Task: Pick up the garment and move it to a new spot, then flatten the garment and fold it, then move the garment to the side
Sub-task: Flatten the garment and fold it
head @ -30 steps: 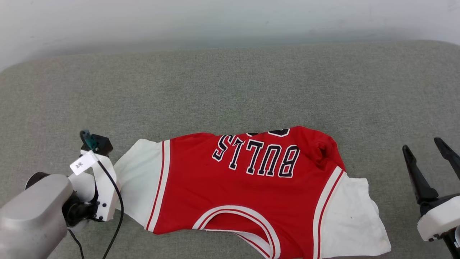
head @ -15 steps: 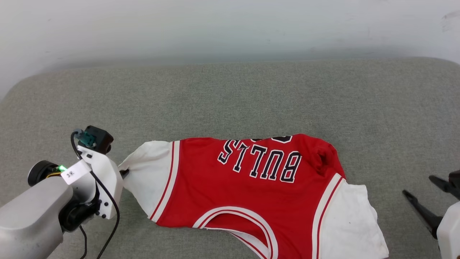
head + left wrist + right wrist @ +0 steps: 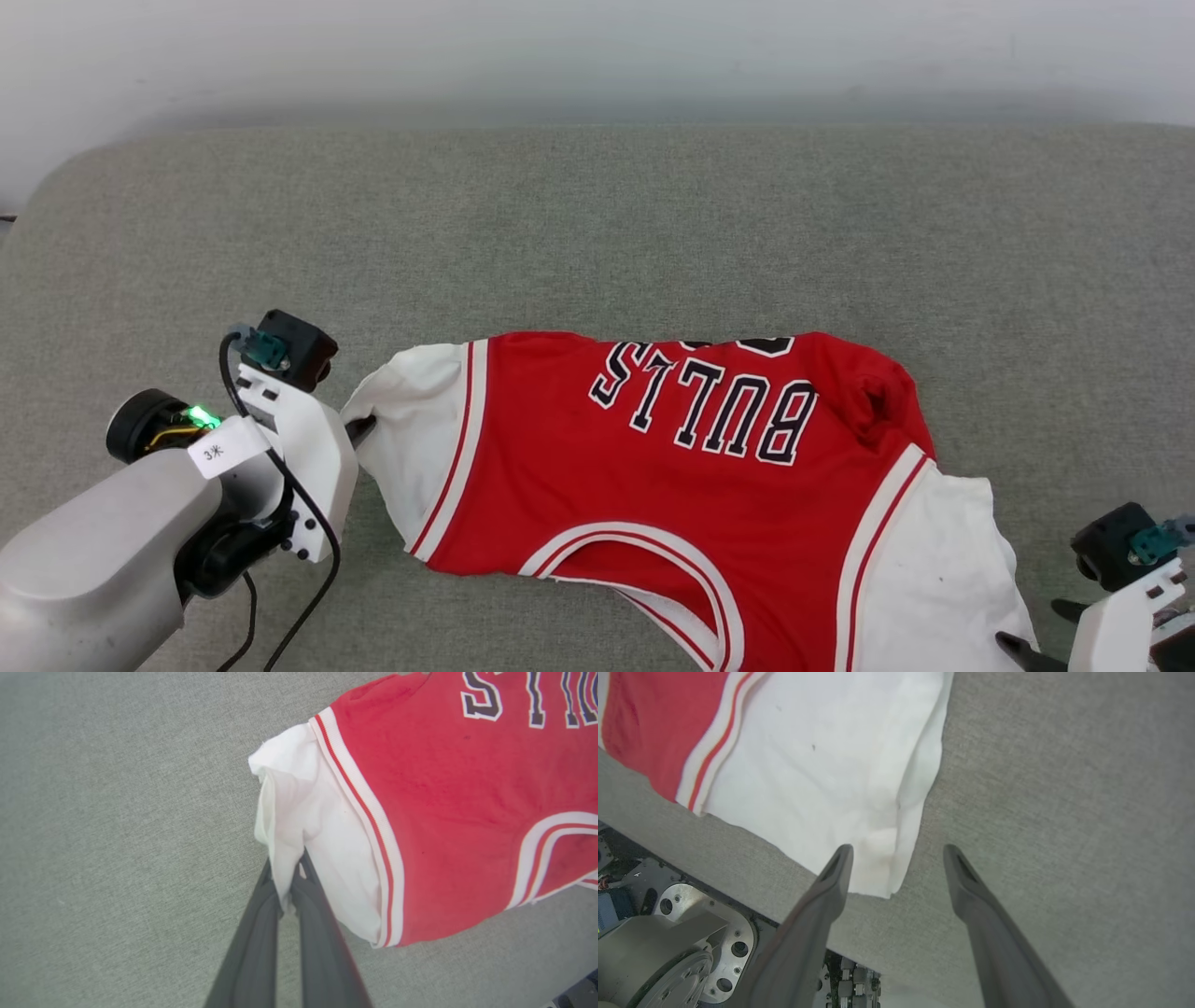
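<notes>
The garment (image 3: 672, 485) is a red jersey with white sleeves and black "BULLS" lettering, spread front-up on the grey cushion, its neck opening toward me. My left gripper (image 3: 287, 891) is shut on the hem of the garment's white left sleeve (image 3: 299, 816), which bunches up between the dark fingers; in the head view that gripper (image 3: 359, 427) sits at the sleeve's left edge. My right gripper (image 3: 896, 851) stands open just above the near corner of the white right sleeve (image 3: 822, 774), one finger over the cloth, the other over bare cushion.
The grey fabric cushion (image 3: 597, 243) stretches wide behind and beside the garment. A pale wall (image 3: 597, 47) runs along the back. The cushion's near edge and my own metal base (image 3: 668, 933) show beneath the right gripper.
My left gripper has closed on the left sleeve's hem and lifted it slightly. The right arm has dropped toward the right sleeve's corner. The head camera has shifted.
</notes>
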Controlling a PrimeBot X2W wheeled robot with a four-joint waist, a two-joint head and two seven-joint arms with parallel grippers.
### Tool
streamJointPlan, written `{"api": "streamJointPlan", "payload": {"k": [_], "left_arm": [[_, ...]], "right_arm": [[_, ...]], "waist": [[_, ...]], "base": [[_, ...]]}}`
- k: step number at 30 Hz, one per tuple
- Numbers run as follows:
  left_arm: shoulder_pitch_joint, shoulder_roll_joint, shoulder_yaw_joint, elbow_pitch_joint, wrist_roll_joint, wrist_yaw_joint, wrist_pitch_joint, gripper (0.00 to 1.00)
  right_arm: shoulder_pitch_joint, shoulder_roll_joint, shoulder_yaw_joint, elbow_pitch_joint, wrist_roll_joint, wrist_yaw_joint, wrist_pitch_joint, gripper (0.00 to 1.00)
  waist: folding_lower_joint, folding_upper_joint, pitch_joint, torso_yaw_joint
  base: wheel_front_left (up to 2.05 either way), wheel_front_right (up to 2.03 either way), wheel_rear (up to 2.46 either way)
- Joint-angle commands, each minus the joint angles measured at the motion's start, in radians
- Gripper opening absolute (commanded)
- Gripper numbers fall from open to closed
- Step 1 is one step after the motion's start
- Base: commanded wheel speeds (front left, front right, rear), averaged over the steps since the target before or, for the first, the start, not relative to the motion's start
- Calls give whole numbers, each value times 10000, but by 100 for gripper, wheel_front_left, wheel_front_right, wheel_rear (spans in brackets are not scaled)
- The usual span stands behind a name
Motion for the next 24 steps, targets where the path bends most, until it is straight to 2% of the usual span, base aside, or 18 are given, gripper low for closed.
{"api": "streamJointPlan", "payload": {"k": [1, 5, 15, 17, 24], "left_arm": [[-142, 42, 33, -43, 81, 53, -15, 0], [-224, 40, 52, -164, 145, 120, -38, 0], [-194, -12, 97, -154, 92, 120, -240, 0], [-136, -19, 128, -119, 71, 121, -313, 0], [214, 100, 236, -164, 19, 13, -898, 0]], "right_arm": [[-201, 90, 125, 272, 42, -11, -137, 100], [-455, 442, 629, 1292, 281, -10, -647, 100], [-622, 1027, 2936, 2860, 495, 66, -1684, 100], [-803, 1029, 3114, 3004, 441, 66, -2074, 2], [-1245, 634, 2669, 3130, 173, -9, -3408, 0]], "waist": [[-1, 0, 98, 67], [-1, 0, 260, 148], [-1, 0, 412, 204], [-1, 0, 377, 187], [-1, 0, -99, 89]], "base": [[0, 0, 0], [0, 0, 0], [0, 0, 0], [0, 0, 0], [0, 0, 0]]}}
